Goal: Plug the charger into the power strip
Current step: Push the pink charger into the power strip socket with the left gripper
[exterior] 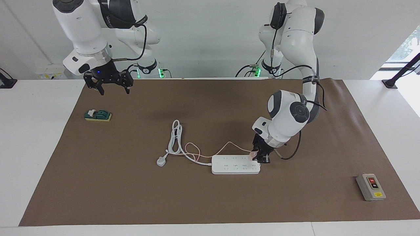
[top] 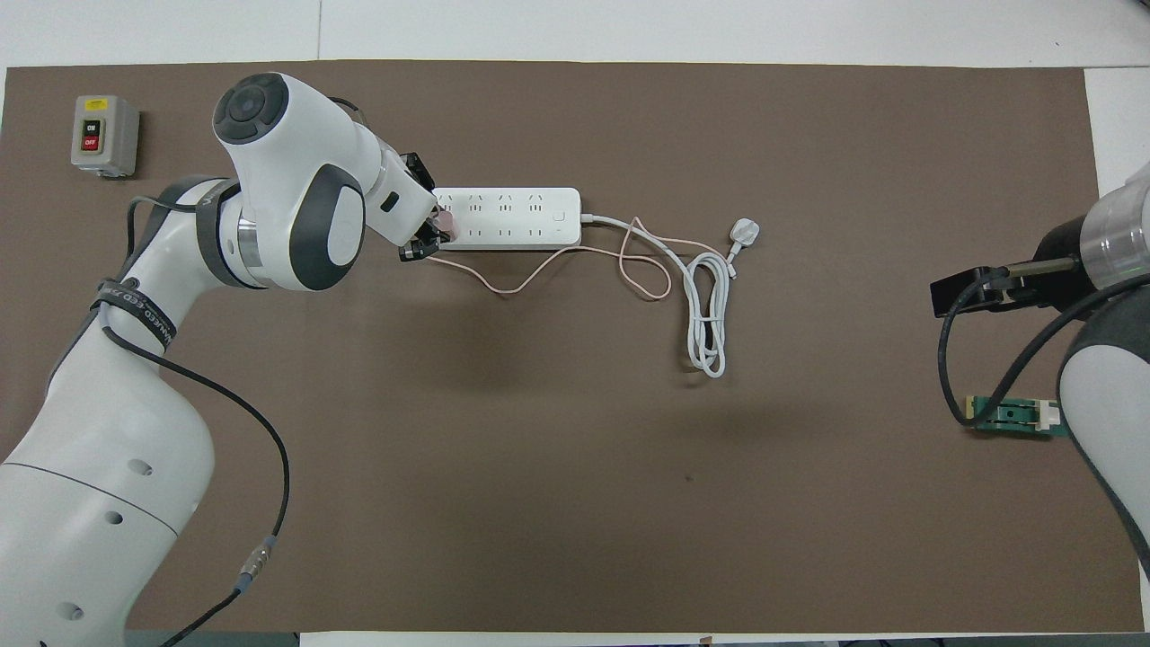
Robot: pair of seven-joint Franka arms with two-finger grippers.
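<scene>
The white power strip [exterior: 235,164] [top: 508,217] lies flat in the middle of the brown mat. My left gripper [exterior: 259,156] [top: 431,226] is shut on the pale-pink charger [exterior: 252,154] [top: 443,224], holding it down at the strip's end toward the left arm's side, over the row of outlets nearer the robots. Its thin pink cable [exterior: 229,145] [top: 512,286] trails across the mat toward the strip's coiled white cord [exterior: 174,139] [top: 706,310]. Whether the prongs are seated is hidden. My right gripper [exterior: 108,86] waits open, high over the mat's corner near its own base.
A grey switch box [exterior: 370,187] [top: 105,135] with red and black buttons sits at the mat's corner farthest from the robots, at the left arm's end. A green and yellow block [exterior: 97,115] [top: 1011,416] lies under the right gripper. The cord's white plug [exterior: 161,161] rests beside the coil.
</scene>
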